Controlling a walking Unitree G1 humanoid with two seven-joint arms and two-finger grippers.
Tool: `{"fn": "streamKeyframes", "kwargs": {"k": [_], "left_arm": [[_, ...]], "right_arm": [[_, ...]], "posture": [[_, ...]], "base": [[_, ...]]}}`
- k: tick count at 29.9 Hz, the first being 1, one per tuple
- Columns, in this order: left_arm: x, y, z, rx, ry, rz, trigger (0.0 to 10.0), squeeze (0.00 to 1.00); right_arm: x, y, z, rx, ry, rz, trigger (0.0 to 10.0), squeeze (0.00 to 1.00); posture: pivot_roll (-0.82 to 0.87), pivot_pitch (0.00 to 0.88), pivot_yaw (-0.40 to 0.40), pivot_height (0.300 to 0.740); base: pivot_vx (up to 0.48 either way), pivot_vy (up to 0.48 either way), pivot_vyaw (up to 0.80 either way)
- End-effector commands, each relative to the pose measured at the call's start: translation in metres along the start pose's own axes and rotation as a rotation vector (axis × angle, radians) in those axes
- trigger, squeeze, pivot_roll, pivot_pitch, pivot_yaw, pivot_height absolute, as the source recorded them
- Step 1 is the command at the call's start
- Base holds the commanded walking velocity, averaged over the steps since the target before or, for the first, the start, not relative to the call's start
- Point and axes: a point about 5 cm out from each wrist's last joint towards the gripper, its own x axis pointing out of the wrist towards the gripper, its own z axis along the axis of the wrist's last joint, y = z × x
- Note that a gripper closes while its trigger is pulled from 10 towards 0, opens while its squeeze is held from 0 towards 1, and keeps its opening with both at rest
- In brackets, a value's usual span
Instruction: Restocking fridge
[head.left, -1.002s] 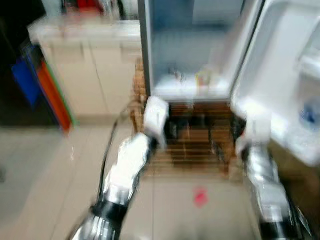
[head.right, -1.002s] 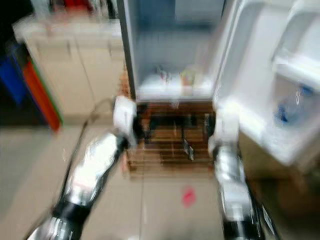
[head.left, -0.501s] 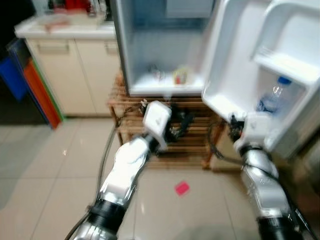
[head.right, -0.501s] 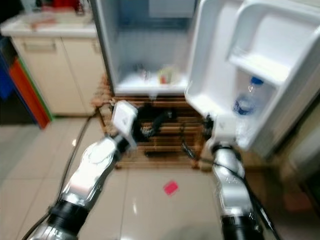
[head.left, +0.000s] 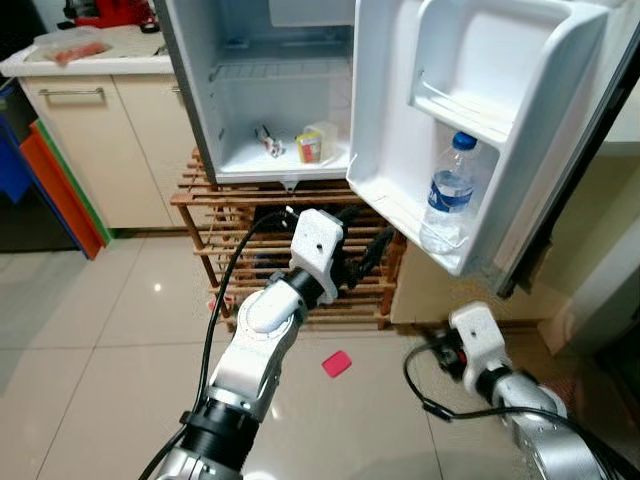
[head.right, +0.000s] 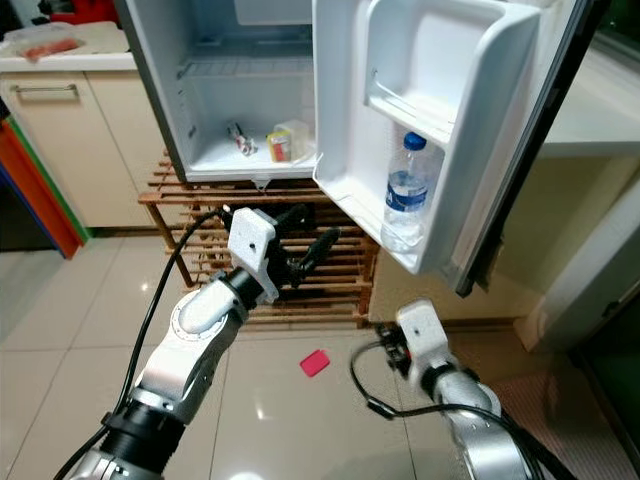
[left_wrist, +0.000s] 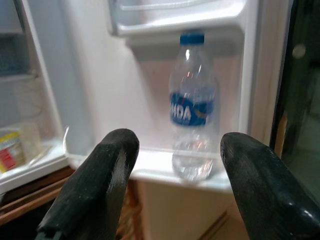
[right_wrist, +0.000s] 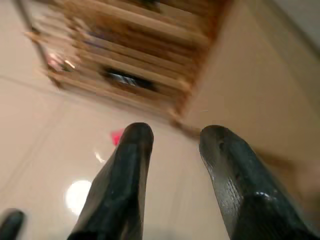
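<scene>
**Fridge open, one bottle in the door, both grippers empty**

From the left eye view you see the small fridge (head.left: 255, 90) standing on a wooden slatted rack (head.left: 290, 270), its door (head.left: 470, 120) swung wide to the robot's right. One water bottle (head.left: 446, 195) with a blue cap stands upright in the lower door shelf. On the floor of the fridge compartment you can count two small things: a yellow-labelled container (head.left: 310, 147) and, just beside it to the left, a small dark item (head.left: 267, 141) too small to name. Your left gripper (head.left: 365, 245) is raised in front of the rack, below the fridge, its two fingers spread and holding nothing. The right arm (head.left: 480, 350) hangs low to the right, near the floor. One pink scrap (head.left: 336, 364) lies on the tiles between the two arms.

The right eye view gives you the same scene, shifted.

In the left wrist view the two fingers (left_wrist: 107, 175) stand wide apart, and the single bottle sits between them farther off, on the door shelf.

In the right wrist view your right gripper (right_wrist: 172, 165) points down at the tiles, its two fingers parted and empty, with the pink scrap and the rack beyond.
</scene>
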Motion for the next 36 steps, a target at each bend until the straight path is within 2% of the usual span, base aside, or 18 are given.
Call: {"fn": "streamKeyframes", "kwargs": {"k": [1,5,6,8,14,19,21,23,24,26,27,28,29,30,31,33,34,36], "left_arm": [[0.004,0.004,0.003,0.005,-0.009,-0.005,10.0,0.0],[0.004,0.004,0.005,-0.003,-0.021,-0.02,10.0,0.0],[0.004,0.004,0.005,-0.003,-0.021,-0.02,10.0,0.0],[0.003,0.003,0.004,-0.009,-0.015,-0.027,10.0,0.0],[0.0,0.004,-0.001,-0.016,0.003,-0.004,10.0,0.0],[-0.004,0.007,-0.011,0.015,0.071,0.01,10.0,0.0],[-0.012,0.007,-0.035,0.088,0.216,-0.04,10.0,0.0],[-0.027,0.007,-0.067,0.155,0.411,-0.105,10.0,0.0],[-0.041,0.01,-0.092,0.181,0.564,-0.117,10.0,0.0],[-0.064,0.017,-0.12,0.186,0.755,-0.099,10.0,0.0],[-0.064,0.017,-0.12,0.186,0.755,-0.099,10.0,0.0],[-0.074,0.019,-0.13,0.166,0.819,-0.086,10.0,0.0],[-0.085,0.021,-0.142,0.147,0.898,-0.051,10.0,0.0],[-0.085,0.021,-0.142,0.147,0.898,-0.051,10.0,0.0],[-0.092,0.021,-0.149,0.145,0.947,-0.042,10.0,0.0],[-0.096,0.02,-0.153,0.158,0.972,-0.047,10.0,0.0],[-0.096,0.02,-0.153,0.158,0.972,-0.047,10.0,0.0],[-0.099,0.021,-0.156,0.179,1.002,-0.042,10.0,0.0]], "right_arm": [[0.004,-0.036,-0.003,-0.04,0.051,-0.212,10.0,0.0],[0.001,-0.08,0.0,-0.128,0.123,-0.488,10.0,0.0],[0.001,-0.08,0.0,-0.128,0.123,-0.488,10.0,0.0],[0.002,-0.096,0.011,-0.219,0.125,-0.576,10.0,0.0],[0.009,-0.11,0.036,-0.341,0.071,-0.704,10.0,0.0],[0.01,-0.118,0.049,-0.341,0.028,-0.786,10.0,0.0],[0.011,-0.123,0.061,-0.338,-0.012,-0.809,10.0,0.0],[0.012,-0.129,0.076,-0.282,-0.07,-0.832,10.0,0.0],[0.012,-0.133,0.091,-0.233,-0.131,-0.838,10.0,0.0],[0.012,-0.138,0.112,-0.174,-0.226,-0.841,10.0,0.0],[0.012,-0.138,0.112,-0.174,-0.226,-0.841,10.0,0.0],[0.013,-0.138,0.124,-0.141,-0.271,-0.826,10.0,0.0],[0.016,-0.138,0.144,-0.054,-0.34,-0.794,10.0,0.0],[0.016,-0.138,0.144,-0.054,-0.34,-0.794,10.0,0.0],[0.018,-0.136,0.159,0.016,-0.391,-0.765,10.0,0.0],[0.021,-0.132,0.173,0.093,-0.442,-0.715,10.0,0.0],[0.021,-0.132,0.173,0.093,-0.442,-0.715,10.0,0.0],[0.027,-0.12,0.193,0.237,-0.515,-0.603,10.0,0.0]], "posture": [[-0.11,0.0,0.022,0.74],[-0.11,0.0,0.026,0.74],[-0.11,0.0,0.026,0.74],[-0.1,0.0,0.029,0.74],[-0.09,0.0,0.021,0.74],[-0.08,0.0,0.026,0.74],[-0.09,0.0,0.036,0.74],[-0.09,0.0,0.039,0.74],[-0.09,0.0,0.039,0.74],[-0.1,0.0,0.043,0.74],[-0.1,0.0,0.043,0.74],[-0.1,0.0,0.049,0.74],[-0.11,0.0,0.052,0.74],[-0.11,0.0,0.052,0.74],[-0.11,0.0,0.052,0.74],[-0.11,0.0,0.051,0.74],[-0.11,0.0,0.051,0.74],[-0.1,0.0,0.047,0.74]], "base": [[0.0,-0.431,0.0],[0.0,-0.445,0.0],[0.0,-0.472,0.0],[0.0,-0.48,0.0],[0.0,-0.32,0.0],[0.0,0.0,0.0],[0.0,0.0,0.0],[0.0,0.0,0.0],[0.0,0.0,0.0],[0.0,0.0,0.0],[0.0,0.0,0.0],[0.0,0.0,0.0],[0.0,0.0,0.0],[0.0,0.0,0.0],[0.0,0.0,0.0],[0.0,0.0,0.0],[0.0,0.0,0.0],[0.0,0.0,0.0]]}}
